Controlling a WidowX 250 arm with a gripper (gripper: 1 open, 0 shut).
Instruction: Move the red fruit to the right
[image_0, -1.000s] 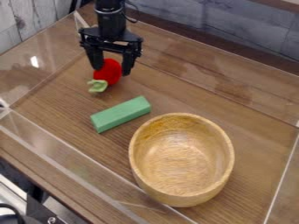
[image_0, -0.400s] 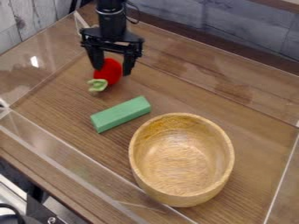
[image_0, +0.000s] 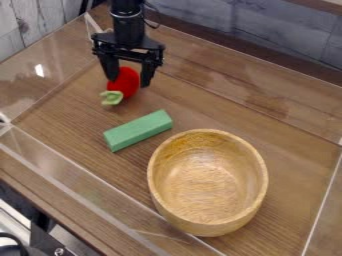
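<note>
The red fruit (image_0: 124, 80) lies on its side on the wooden table, its light green cap (image_0: 112, 98) pointing toward the front left. My black gripper (image_0: 127, 68) points straight down over it at the back left. Its jaws are open, with one finger (image_0: 104, 64) on each side of the fruit's red body. The fruit rests on the table and the fingers do not squeeze it. The far side of the fruit is hidden behind the gripper.
A flat green block (image_0: 138, 130) lies just in front of the fruit. A large wooden bowl (image_0: 207, 181) stands at the front right. Clear acrylic walls (image_0: 40, 70) surround the table.
</note>
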